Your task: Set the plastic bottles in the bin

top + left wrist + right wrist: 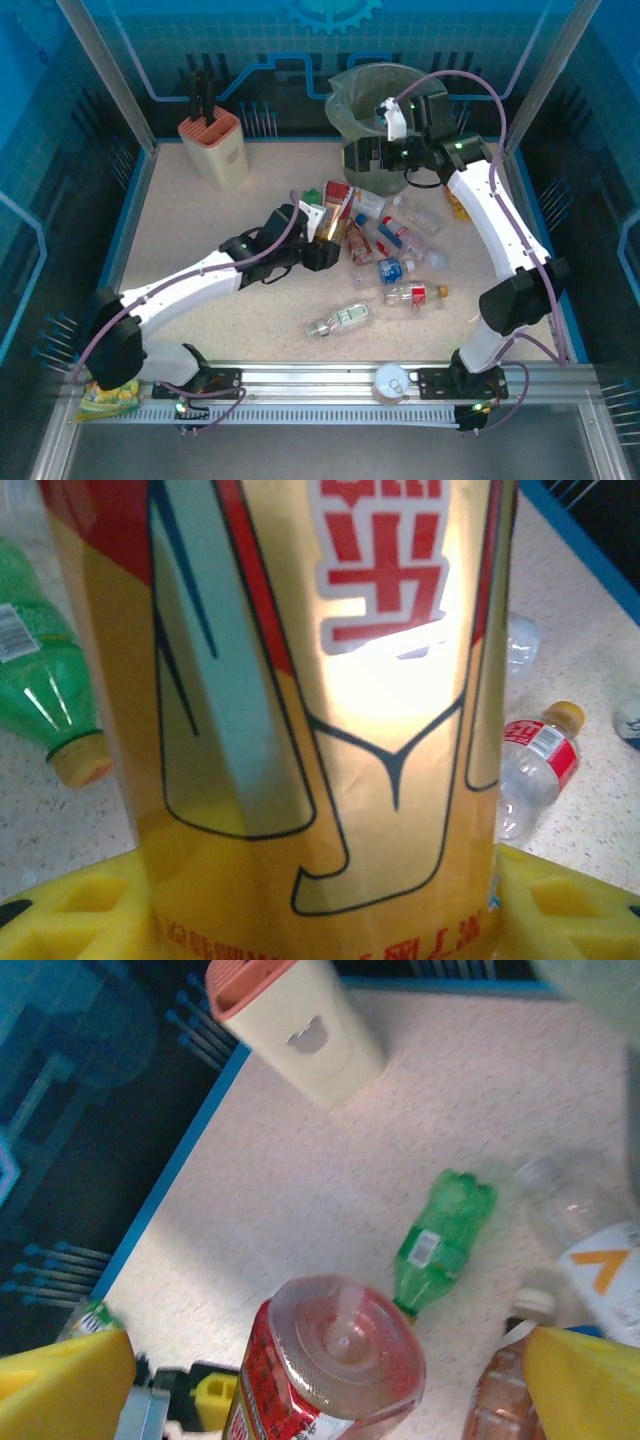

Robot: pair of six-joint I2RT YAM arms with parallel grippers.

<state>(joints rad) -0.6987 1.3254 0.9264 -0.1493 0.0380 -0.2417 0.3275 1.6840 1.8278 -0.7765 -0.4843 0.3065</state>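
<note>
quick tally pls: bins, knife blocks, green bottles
bin: 1
knife block: 1
green bottle: 1
total: 3

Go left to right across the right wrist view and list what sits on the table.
Knife block → green bottle → clear bottle with the orange mark. The bottles low in the picture overlap these, so they are left out.
</note>
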